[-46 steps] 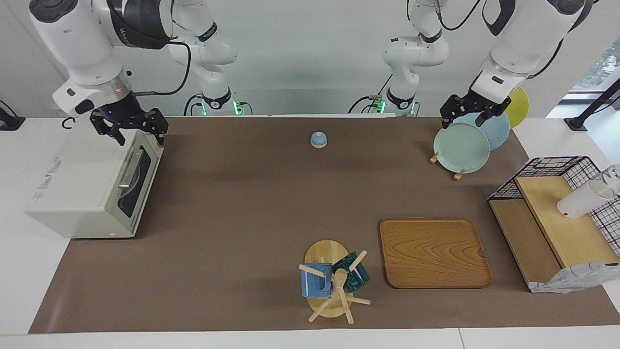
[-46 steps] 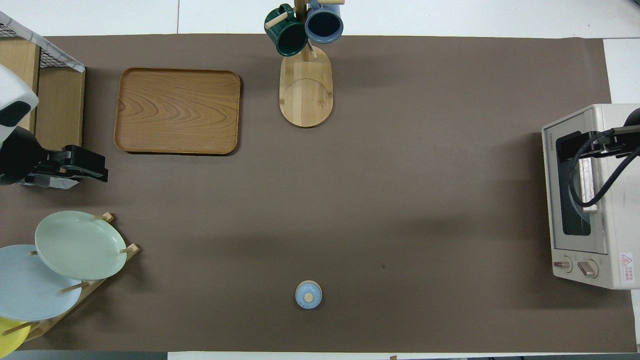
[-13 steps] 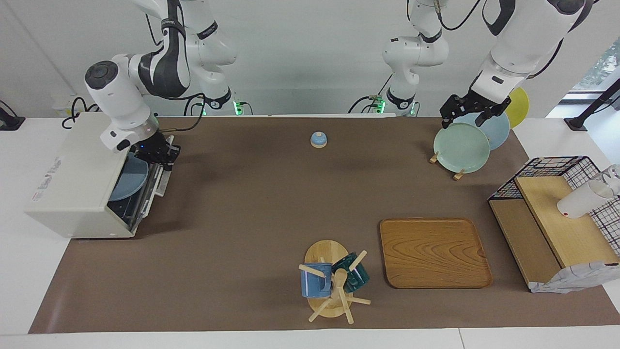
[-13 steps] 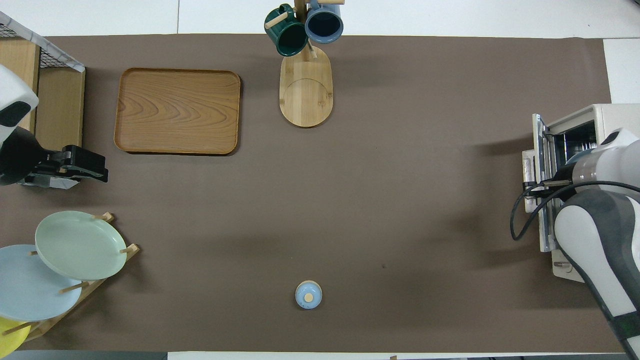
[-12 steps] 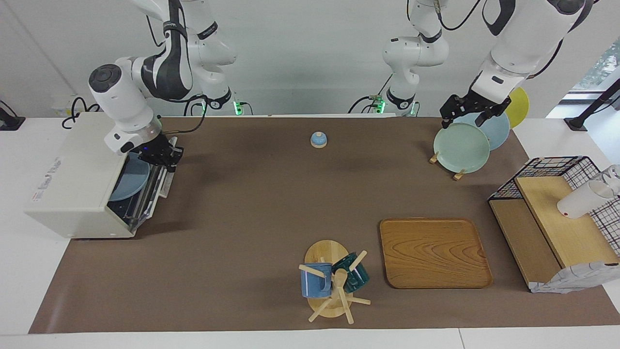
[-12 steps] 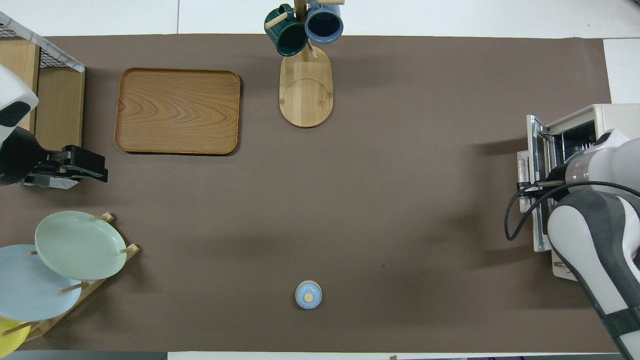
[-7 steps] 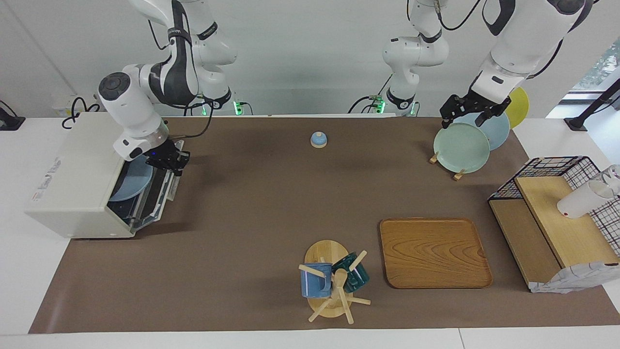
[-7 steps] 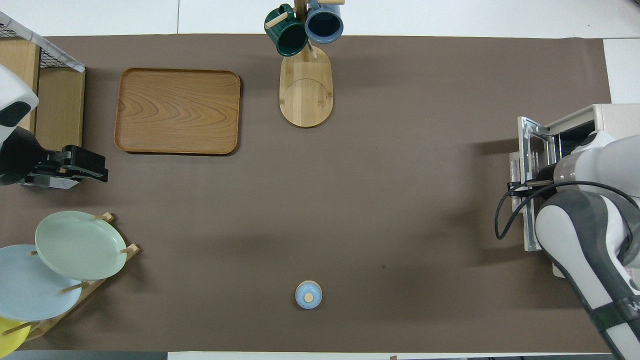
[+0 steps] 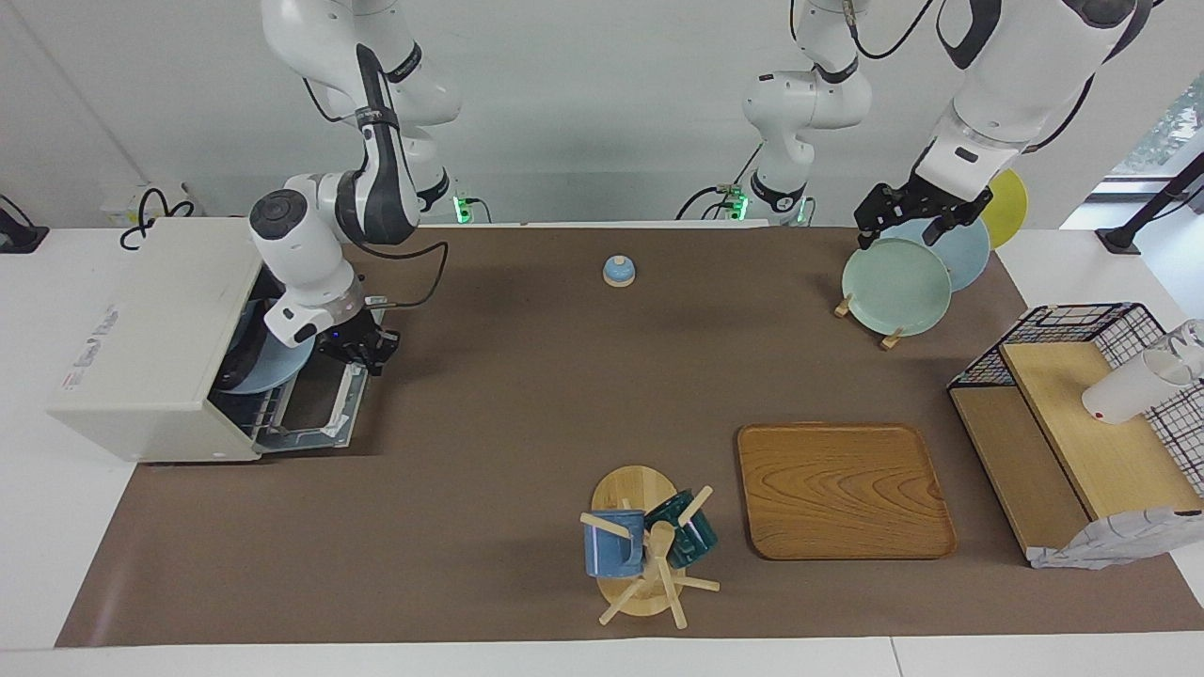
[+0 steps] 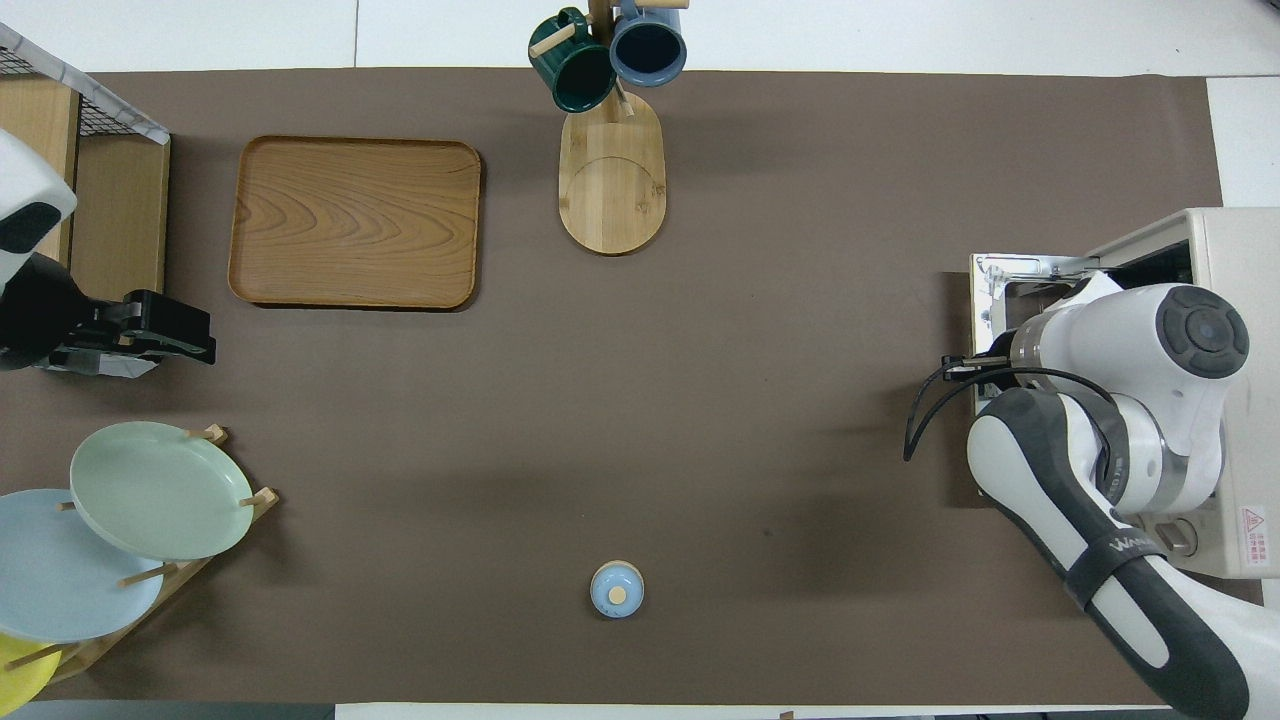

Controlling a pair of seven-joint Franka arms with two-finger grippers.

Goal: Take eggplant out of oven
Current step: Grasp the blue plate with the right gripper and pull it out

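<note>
Door since a second ago: swung from partly open to nearly flat on the mat, my right gripper (image 9: 362,350) riding down with its handle edge.
Oven (image 9: 141,338): at the right arm's end of the table, door (image 9: 324,409) lying out in front of it.
Right gripper: at the door's handle; I cannot tell whether it is clamped or loose.
Eggplant: visible to me as a dark shape on the blue plate (image 9: 273,362) in the cavity.
Doing it well: I'd settle the door fully, let go, back away clear, then reach in low over the plate.
Left gripper (image 9: 917,221): waiting over the plate rack (image 9: 884,334), fingers spread, holding nothing.
</note>
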